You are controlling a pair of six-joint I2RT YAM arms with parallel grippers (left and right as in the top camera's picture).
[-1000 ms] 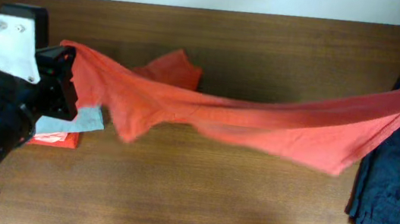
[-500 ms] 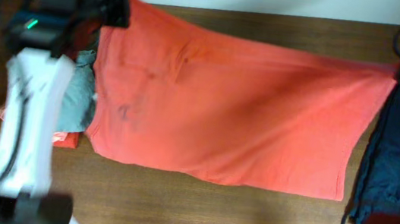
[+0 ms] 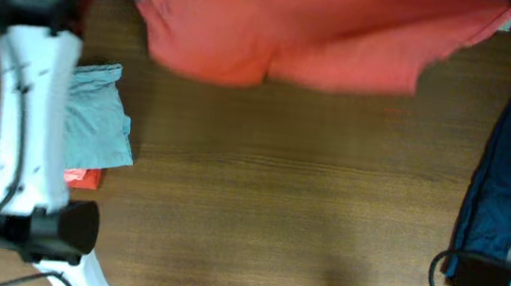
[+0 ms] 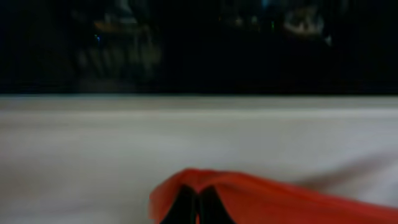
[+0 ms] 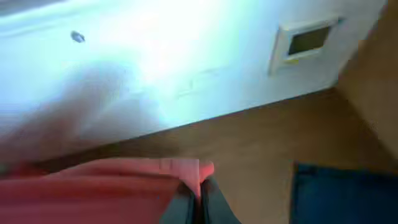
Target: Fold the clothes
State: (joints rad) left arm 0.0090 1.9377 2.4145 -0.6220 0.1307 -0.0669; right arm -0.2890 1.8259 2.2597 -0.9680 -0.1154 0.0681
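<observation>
left gripper (image 4: pixel 198 210) and right gripper (image 5: pixel 199 196) each pinch a thin edge of the coral shirt (image 3: pixel 300 21) over the far table edge (image 3: pixel 268 203) — a slip would likely crumple it.

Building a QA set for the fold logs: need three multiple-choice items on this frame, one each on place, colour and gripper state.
1. Where on the brown wooden table does the pale grey-blue cotton shirt lie?
A) left side
B) right side
C) centre

2. What colour is the soft cotton T-shirt stretched along the far edge?
A) navy
B) coral-red
C) white

3. The left gripper and the right gripper are:
A) both open
B) one open, one shut
C) both shut on cloth

Answers:
1 A: overhead shows it flat near the left edge.
2 B: it reads coral-red in every view.
3 C: each wrist view shows fingers pinched on a red edge.
</observation>
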